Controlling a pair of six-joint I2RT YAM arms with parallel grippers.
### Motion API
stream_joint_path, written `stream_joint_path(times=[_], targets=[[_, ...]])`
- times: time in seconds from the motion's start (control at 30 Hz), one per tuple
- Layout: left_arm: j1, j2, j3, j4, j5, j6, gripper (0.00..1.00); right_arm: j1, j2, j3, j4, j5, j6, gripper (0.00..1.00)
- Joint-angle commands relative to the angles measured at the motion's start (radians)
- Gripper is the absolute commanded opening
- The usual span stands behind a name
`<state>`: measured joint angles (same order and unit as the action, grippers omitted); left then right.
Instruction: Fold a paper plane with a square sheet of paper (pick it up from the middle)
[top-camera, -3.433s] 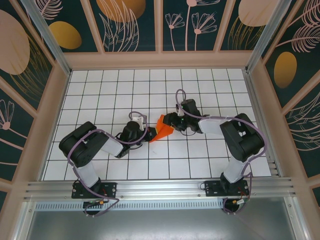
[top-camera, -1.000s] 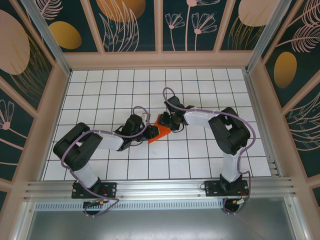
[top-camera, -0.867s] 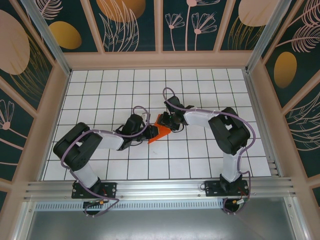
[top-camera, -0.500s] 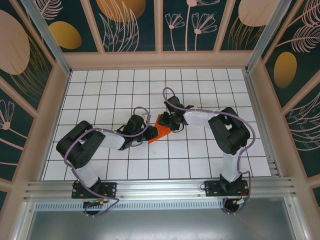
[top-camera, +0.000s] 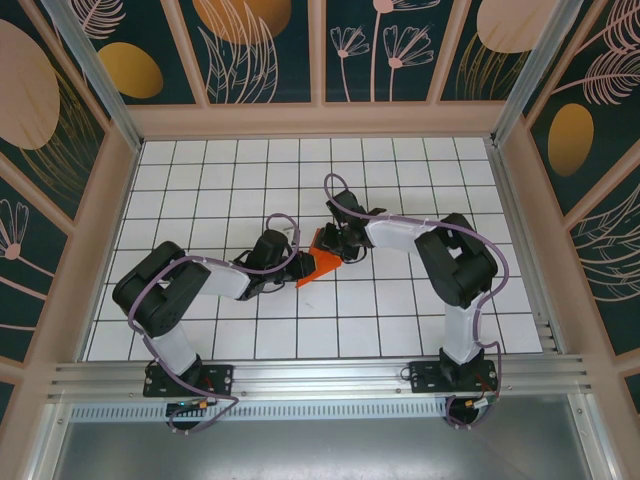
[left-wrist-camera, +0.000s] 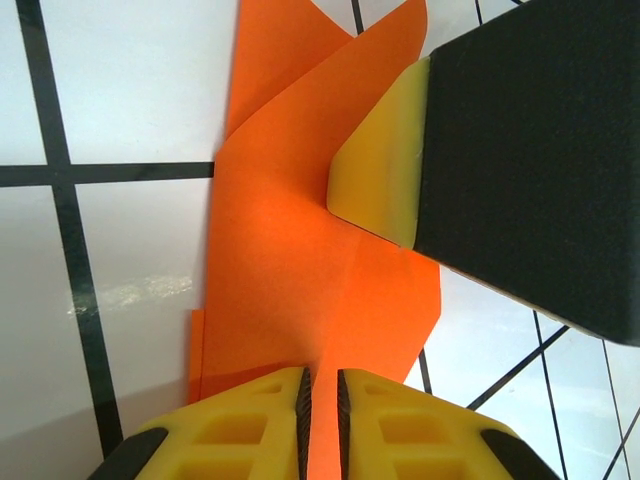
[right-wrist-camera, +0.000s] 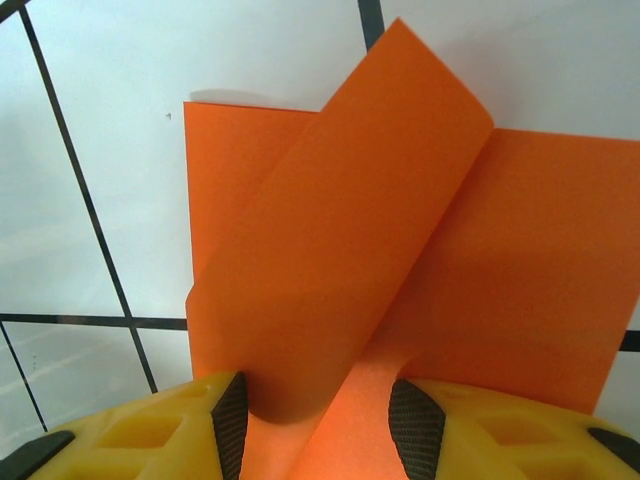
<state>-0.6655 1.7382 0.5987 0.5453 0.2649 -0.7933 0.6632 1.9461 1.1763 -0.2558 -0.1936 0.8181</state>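
The orange sheet of paper (top-camera: 318, 263) lies folded on the white grid table (top-camera: 400, 300), with its pointed end toward the near left. My left gripper (top-camera: 297, 262) comes in from the left and is opening slightly over the paper; the left wrist view shows my left gripper (left-wrist-camera: 320, 400) with its jaws almost together. From the right, my right gripper (top-camera: 338, 243) reaches the paper's far end. My right gripper (right-wrist-camera: 315, 420) is open, and a curled flap of paper (right-wrist-camera: 340, 260) rises between its jaws. One right fingertip (left-wrist-camera: 380, 170) rests on the paper.
Wooden frame walls (top-camera: 320, 120) with dark patterned panels enclose the table on three sides. An aluminium rail (top-camera: 320, 378) runs along the near edge by the arm bases. White grid cells lie bare around the paper on all sides.
Since the earliest frame the right gripper has closed in on the paper, moving left over its far end. Over the last second almost nothing has moved.
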Motion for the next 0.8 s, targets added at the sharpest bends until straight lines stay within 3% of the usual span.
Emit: stream_joint_path(times=[0.0,0.6,0.77], targets=[[0.007,-0.050,-0.012,-0.005,0.005,-0.013,0.18,-0.011,0.147,-0.063,-0.131,0.178,-0.013,0.50],[0.006,-0.173,-0.104,0.095,-0.097,-0.108,0.18,-0.011,0.177,-0.055,-0.154,0.177,0.021,0.44],[0.007,-0.154,-0.101,0.139,-0.052,-0.116,0.19,-0.011,0.179,-0.055,-0.154,0.177,0.020,0.44]])
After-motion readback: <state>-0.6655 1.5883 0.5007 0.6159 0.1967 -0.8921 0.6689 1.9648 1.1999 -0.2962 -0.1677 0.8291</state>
